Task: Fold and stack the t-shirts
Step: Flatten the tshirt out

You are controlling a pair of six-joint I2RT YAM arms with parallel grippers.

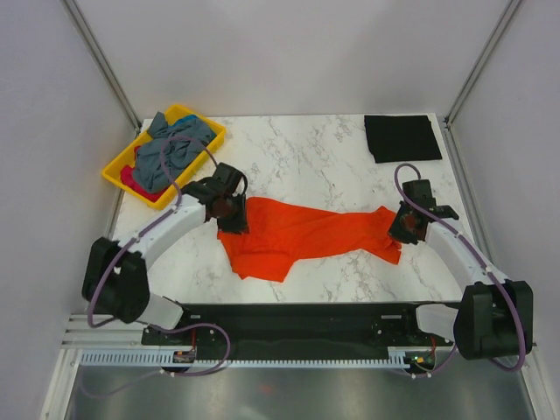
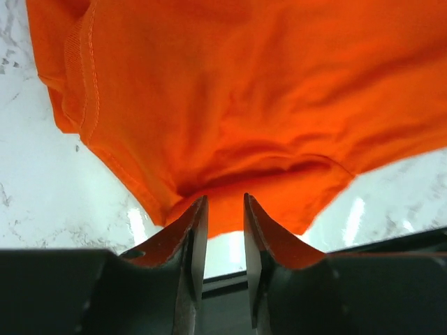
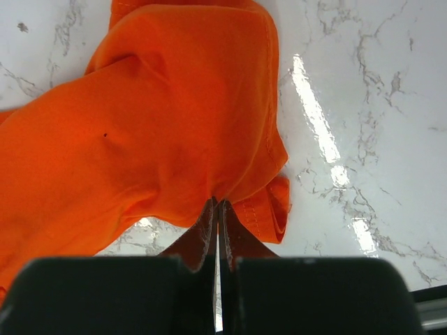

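One black cloth t-shirt (image 1: 402,137) lies folded right of the yellow plastic tray (image 1: 114,175) of waiting shirts (image 1: 166,153), and near it the unfolded bright orange t-shirt (image 1: 297,232) is pinched by the right claw (image 3: 216,204), while the left claw (image 2: 222,199) is not gripping yet.

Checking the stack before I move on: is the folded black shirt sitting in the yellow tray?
No, the black t-shirt lies folded on the table at its far right corner, while the yellow tray is at the far left.

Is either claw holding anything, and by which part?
Right claw pinches the orange shirt at a hemmed edge. Left claw sits at its other end; it is not gripping yet.
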